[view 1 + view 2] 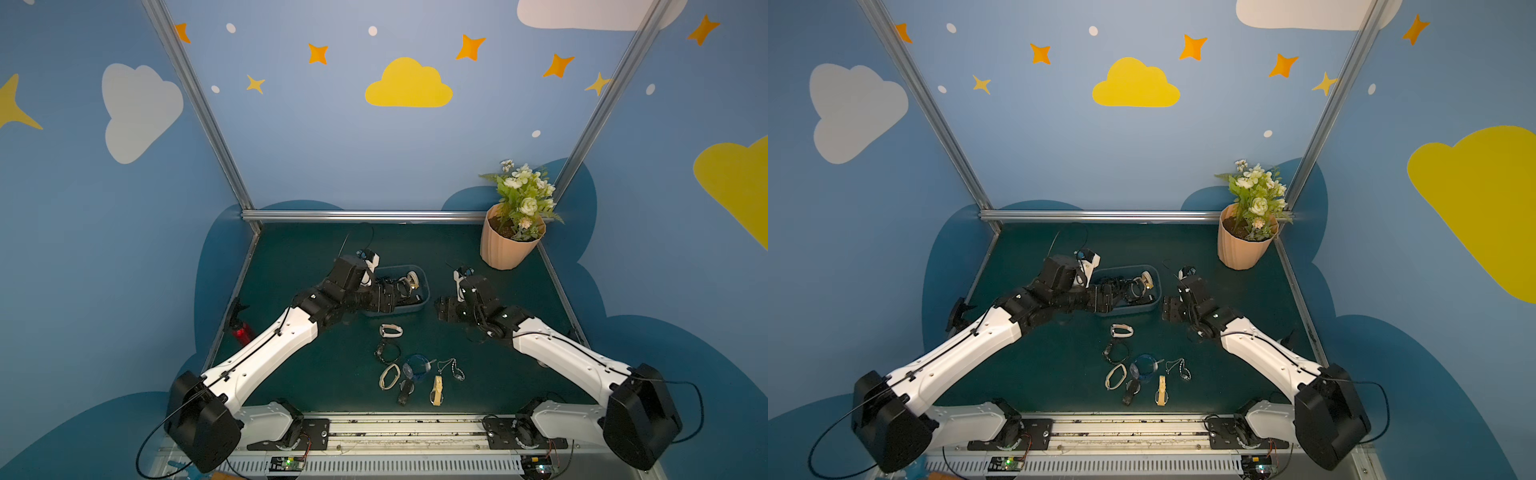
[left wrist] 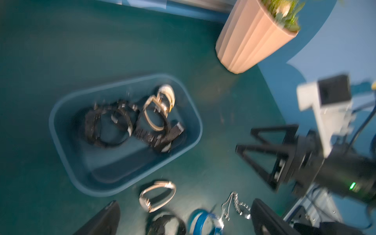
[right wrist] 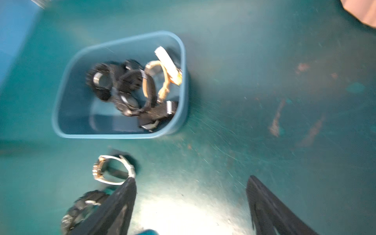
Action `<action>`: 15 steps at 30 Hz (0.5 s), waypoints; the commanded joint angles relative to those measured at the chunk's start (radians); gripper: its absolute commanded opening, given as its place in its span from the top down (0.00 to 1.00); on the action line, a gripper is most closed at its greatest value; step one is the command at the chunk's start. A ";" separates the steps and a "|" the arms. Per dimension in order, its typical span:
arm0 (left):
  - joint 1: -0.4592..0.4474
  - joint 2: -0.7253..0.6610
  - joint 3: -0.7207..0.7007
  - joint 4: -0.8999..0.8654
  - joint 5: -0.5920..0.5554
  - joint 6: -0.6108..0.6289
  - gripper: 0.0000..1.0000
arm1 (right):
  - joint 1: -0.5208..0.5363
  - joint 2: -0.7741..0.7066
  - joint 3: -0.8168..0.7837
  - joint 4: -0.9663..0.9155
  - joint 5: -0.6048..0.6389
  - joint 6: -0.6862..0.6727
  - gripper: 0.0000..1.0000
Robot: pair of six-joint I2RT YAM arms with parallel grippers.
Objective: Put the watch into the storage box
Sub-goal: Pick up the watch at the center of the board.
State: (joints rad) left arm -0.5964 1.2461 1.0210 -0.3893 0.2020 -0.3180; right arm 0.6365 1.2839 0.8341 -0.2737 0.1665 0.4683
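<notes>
Both spread wide, nothing held: L gripper (image 2: pixel 185 203) above storage box (image 2: pixel 122 160) near side, R gripper (image 3: pixel 191 181) just beside box. Several watches (image 2: pixel 132 122) in box; white watch (image 2: pixel 157 195) on mat just outside.

storage box (image 1: pixel 415 308) sat mid-table (image 1: pixel 299 257) with a heap of watches (image 1: pixel 409 283) in it, loose watches (image 1: pixel 390 353) lay on the table before it, nearer the arm bases, flower pot (image 1: pixel 505 249) stood behind it to the right.

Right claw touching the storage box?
Apart. The left wrist view shows a strip of bare green mat between the right claw and the storage box rim.
</notes>
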 commanded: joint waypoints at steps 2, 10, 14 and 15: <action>0.001 -0.036 -0.074 0.108 0.081 0.036 0.00 | -0.002 0.038 0.047 -0.162 0.069 0.031 0.15; 0.000 0.015 -0.031 0.061 0.155 0.014 0.00 | 0.043 0.001 -0.026 -0.248 0.028 0.095 0.21; 0.000 0.023 -0.030 0.064 0.155 0.006 0.00 | 0.074 -0.014 -0.099 -0.276 0.000 0.176 0.30; 0.000 0.024 -0.031 0.066 0.151 0.007 0.00 | 0.082 -0.019 -0.111 -0.282 -0.008 0.194 0.32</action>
State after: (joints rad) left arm -0.5968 1.2690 0.9718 -0.3382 0.3347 -0.3069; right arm 0.7013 1.2896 0.7582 -0.4900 0.1825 0.5892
